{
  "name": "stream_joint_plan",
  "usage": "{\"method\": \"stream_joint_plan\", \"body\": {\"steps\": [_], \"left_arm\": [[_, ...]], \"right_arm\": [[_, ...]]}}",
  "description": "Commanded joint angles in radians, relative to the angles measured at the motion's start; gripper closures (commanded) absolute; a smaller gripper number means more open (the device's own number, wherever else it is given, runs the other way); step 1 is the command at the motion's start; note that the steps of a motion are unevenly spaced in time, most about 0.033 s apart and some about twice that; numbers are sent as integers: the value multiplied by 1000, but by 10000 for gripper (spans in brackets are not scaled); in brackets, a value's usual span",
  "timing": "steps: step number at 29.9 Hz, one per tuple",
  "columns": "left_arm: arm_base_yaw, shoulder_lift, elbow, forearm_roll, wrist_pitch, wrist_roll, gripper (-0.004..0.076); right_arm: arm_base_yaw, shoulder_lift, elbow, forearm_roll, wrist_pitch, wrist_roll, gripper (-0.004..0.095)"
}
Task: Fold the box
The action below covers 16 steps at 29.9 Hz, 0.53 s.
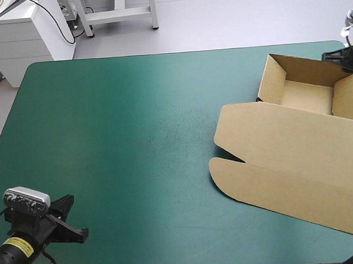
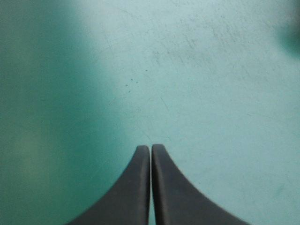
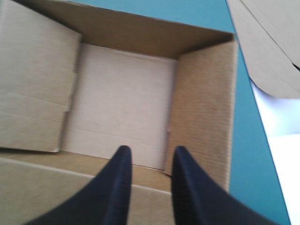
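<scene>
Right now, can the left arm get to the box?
Probably not without a long stretch. The left gripper, fingers shut, hangs over bare teal-green cover near its front left corner, and the box lies at the far right. Nothing stands between them.

The brown cardboard box [image 1: 308,95] stands as an open tray, walls raised, at the far right of the teal-green bench [image 1: 118,141]; its lid [image 1: 284,156] lies flat toward the near edge.

The box [image 1: 296,161] is matt brown board; the teal-green cover [image 1: 135,140] faintly scuffed.
</scene>
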Motion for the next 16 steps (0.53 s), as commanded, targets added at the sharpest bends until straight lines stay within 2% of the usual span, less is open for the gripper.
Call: {"method": "stream_joint_plan", "body": {"steps": [1,9,15,16], "left_arm": [[0,10,-25,9,-106,-9,731],[0,10,-25,100,-162,-14,731],[0,10,-21,78,-159,-18,731],[0,10,-17,78,-165,4,731]], "right_arm": [[77,-136,24,67,-32,-49,917],[338,-387,338,45,-207,-83,929],[382,-581,610,31,-359,-90,929],[384,-630,672,40,-413,-90,929]]}}
